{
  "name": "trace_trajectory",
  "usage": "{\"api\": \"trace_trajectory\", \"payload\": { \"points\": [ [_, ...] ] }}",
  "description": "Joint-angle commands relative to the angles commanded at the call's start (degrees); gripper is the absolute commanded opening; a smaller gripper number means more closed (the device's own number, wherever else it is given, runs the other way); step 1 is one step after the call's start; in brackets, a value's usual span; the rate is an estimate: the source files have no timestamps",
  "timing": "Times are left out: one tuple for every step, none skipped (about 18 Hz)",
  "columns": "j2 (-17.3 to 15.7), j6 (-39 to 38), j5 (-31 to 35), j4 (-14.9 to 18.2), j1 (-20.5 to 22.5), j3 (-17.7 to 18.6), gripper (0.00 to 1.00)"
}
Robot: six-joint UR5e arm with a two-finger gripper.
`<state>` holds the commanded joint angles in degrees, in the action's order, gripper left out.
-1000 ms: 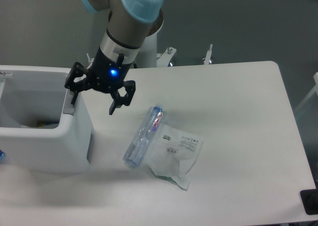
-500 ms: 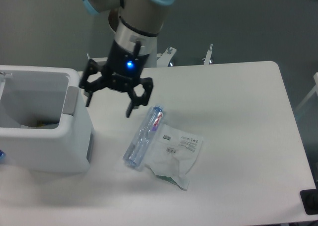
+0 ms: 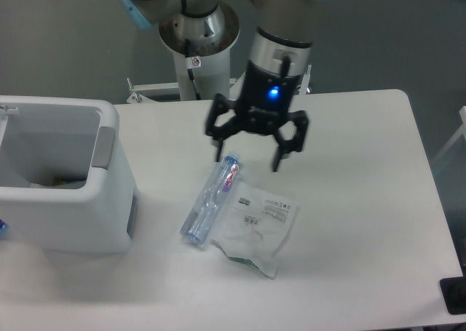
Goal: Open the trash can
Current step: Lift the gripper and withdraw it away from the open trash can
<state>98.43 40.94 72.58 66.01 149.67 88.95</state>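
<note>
Since a second ago the gripper (image 3: 246, 156) has swung away from the trash can (image 3: 62, 193), crossing rightward over the table (image 3: 364, 200); nothing else has shifted.

In the fixed camera's view, the trash can sits at the table's left edge, its top open so the hollow inside shows, with some scraps at the bottom. The grey push tab (image 3: 104, 148) lies on its right rim. Well to the right of the trash can, the gripper hangs with its fingers spread wide and nothing between them, above the upper end of a clear plastic bottle (image 3: 210, 199). A crumpled plastic bag (image 3: 258, 225) touches the bottle on the side away from the trash can.

Judging by the exposed interior, the opening step looks done and the arm is retreating. What remains calls for little: keep the spread fingers clear of the bottle below while the arm settles.
</note>
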Motion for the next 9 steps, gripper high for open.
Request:
{"api": "trace_trajectory", "payload": {
  "points": [
    [0.7, 1.8, 1.3, -0.5, 1.7, 0.2, 1.0],
    [0.9, 3.4, 2.3, -0.8, 2.5, 0.5, 1.0],
    [1.0, 4.9, 2.6, -0.9, 2.8, 0.6, 1.0],
    [1.7, 5.9, 2.7, -1.0, 3.2, 0.8, 1.0],
    [2.9, 6.5, 3.2, -1.0, 4.0, 0.8, 1.0],
    [4.2, 7.0, 4.3, -0.9, 5.4, 0.8, 1.0],
    [5.2, 7.8, 6.3, -0.9, 6.7, 0.8, 1.0],
    [6.0, 9.2, 8.5, -0.9, 7.6, 0.8, 1.0],
    [6.9, 11.4, 10.5, -1.0, 8.0, 0.6, 1.0]
  ]
}}
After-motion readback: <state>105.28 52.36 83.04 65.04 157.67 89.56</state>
